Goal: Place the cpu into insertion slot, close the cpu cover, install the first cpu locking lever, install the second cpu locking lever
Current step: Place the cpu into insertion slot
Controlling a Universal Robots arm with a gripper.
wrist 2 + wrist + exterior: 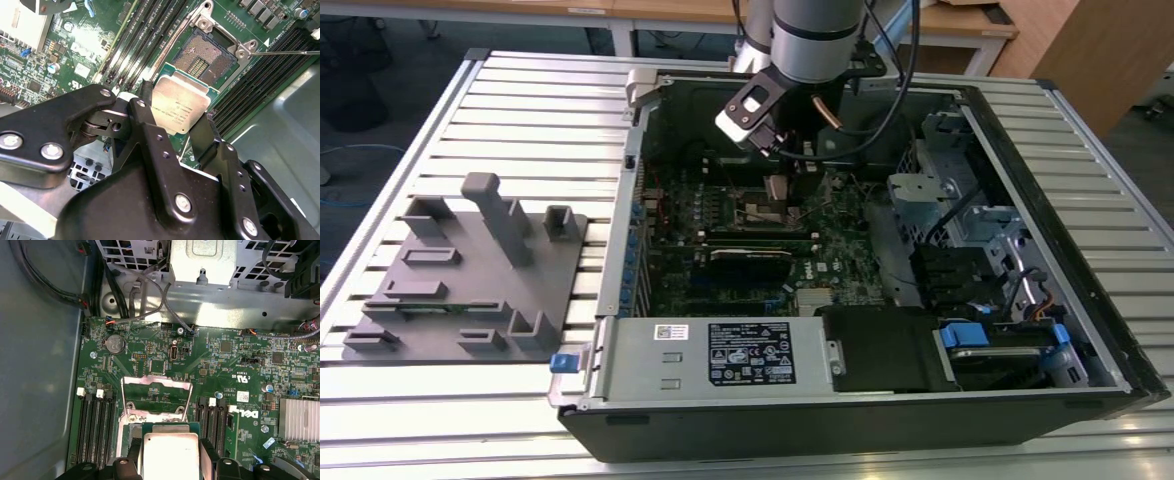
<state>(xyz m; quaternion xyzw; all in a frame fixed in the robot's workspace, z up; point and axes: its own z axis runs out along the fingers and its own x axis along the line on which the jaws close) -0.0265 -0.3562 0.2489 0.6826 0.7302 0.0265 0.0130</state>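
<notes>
Second wrist view: our gripper (pixel 176 114) is clamping the cpu (pixel 181 106) above the empty insertion slot (pixel 206 59); we are judging no step finished.

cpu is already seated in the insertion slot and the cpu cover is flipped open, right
Not quite. The cpu is not seated: the end effector holds it, and the insertion slot lies bare, as the second wrist view shows. The cpu cover is indeed flipped open.

cpu (pixel 170 455) cut off by first wrist view's edge.
</notes>
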